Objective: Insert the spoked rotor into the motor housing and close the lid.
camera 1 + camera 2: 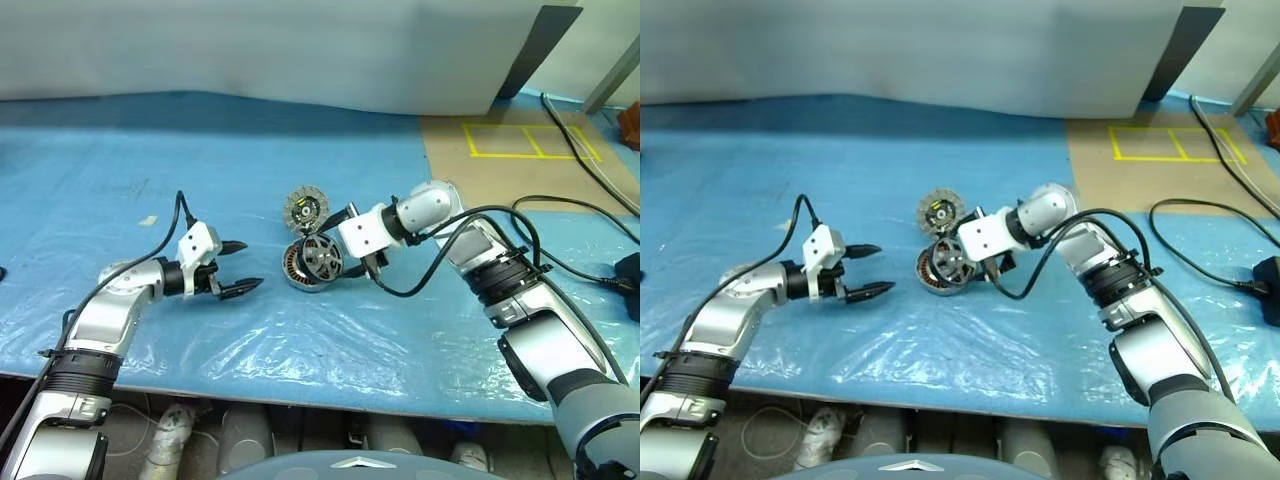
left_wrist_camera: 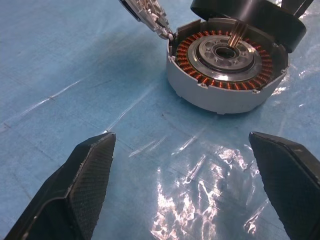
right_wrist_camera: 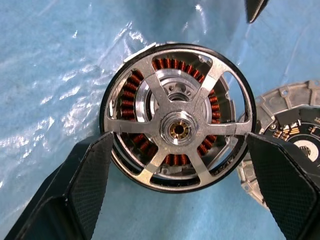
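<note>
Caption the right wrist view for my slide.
Open right gripper flanking the spoked rotor atop the motor housing.

rotor (image 3: 177,131): tilted on the housing (image 2: 222,95), over its windings
lid (image 1: 304,209): open, behind the housing, joined at its rim
my left pincer (image 1: 238,267): left of the housing, apart
my right pincer (image 3: 175,200): fingers either side of the rotor
bench (image 1: 150,180): under all

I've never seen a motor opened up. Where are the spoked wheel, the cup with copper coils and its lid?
spoked rotor (image 3: 178,130), right wrist view, on its hub.
motor housing (image 2: 220,97), left wrist view, on its gray outer wall.
lid (image 1: 303,209), left eye view, on its inner face.
</note>
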Robot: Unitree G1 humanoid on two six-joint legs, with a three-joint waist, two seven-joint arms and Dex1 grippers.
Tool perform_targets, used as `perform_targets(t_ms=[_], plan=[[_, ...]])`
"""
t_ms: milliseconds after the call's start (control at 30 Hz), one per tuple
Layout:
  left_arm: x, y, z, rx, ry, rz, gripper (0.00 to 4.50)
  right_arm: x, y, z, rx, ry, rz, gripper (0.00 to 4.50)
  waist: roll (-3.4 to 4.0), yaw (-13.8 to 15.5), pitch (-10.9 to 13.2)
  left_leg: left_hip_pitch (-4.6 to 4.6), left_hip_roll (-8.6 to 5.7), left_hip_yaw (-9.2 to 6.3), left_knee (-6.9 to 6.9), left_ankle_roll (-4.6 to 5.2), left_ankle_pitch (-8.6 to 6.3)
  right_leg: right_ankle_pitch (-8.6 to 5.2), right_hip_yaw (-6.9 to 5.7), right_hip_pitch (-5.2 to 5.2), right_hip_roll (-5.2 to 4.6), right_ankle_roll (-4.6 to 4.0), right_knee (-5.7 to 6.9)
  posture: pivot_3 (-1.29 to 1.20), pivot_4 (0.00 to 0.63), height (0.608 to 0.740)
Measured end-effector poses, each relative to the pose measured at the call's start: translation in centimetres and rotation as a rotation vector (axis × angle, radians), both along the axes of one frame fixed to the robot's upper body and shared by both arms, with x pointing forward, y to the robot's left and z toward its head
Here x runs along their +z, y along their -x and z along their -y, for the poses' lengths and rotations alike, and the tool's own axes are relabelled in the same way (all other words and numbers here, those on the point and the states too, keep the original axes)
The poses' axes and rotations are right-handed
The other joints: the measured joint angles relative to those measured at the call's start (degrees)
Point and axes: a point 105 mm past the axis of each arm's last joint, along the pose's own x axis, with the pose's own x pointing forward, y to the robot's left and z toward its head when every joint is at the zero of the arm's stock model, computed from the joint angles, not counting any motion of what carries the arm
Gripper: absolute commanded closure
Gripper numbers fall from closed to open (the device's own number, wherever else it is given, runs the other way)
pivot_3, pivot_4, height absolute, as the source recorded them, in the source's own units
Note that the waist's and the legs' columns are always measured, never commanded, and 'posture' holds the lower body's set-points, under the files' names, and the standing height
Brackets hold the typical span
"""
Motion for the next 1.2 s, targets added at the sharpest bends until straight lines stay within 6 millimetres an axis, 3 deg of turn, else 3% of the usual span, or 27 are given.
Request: perform_targets(t_ms=[233,333,400,667,1067,1200], plan=[[0.0,0.0,0.0,0.002,-0.001,0.001,0.0,0.0,-0.1,-0.1,-0.025,-0.017,-0.031,0.06,0.0,0.01,0.0,0.03,-0.01,0.02,0.0,-0.01,0.0,-0.09,0.05,0.01,0.0,-0.15,0.01,0.0,0.15,0.74],[0.0,0.0,0.0,0.002,-0.002,0.002,0.0,0.0,0.0,0.0,-0.028,-0.017,-0.041,0.63,0.0,0.02,0.0,0.03,-0.01,0.02,-0.01,0.0,0.0,-0.05,0.05,0.01,0.0,-0.08,0.01,0.0,0.15,0.74],[0.0,0.0,0.0,0.001,-0.003,0.003,0.0,0.1,0.1,0.0,-0.024,-0.012,-0.047,1.26,0.0,0.04,0.0,0.02,-0.01,0.02,-0.01,0.0,0.0,-0.03,0.05,0.01,0.0,-0.06,0.0,0.0,0.15,0.74],[-0.1,0.0,0.0,0.002,-0.014,0.004,0.0,1.0,0.8,-0.5,-0.02,-0.056,-0.091,1.26,0.0,0.08,0.0,0.03,-0.01,0.02,-0.01,0.0,0.0,-0.06,0.04,0.01,0.0,-0.09,0.01,0.0,0.15,0.74],[-0.2,0.0,-0.1,0.001,-0.023,0.006,0.0,-0.5,0.6,0.3,-0.071,-0.064,-0.095,1.26,0.0,0.05,0.0,0.1,-0.01,0.03,-0.01,-0.02,-0.01,-0.09,0.06,0.05,0.0,-0.15,0.01,0.0,0.15,0.74],[-0.2,0.0,-0.1,-0.001,-0.024,0.006,0.0,-1.2,0.8,0.3,-0.08,-0.06,-0.106,2.17,0.0,0.03,0.0,0.11,-0.01,0.04,-0.02,-0.02,-0.01,-0.09,0.09,0.06,0.01,-0.15,0.01,0.0,0.15,0.74]])
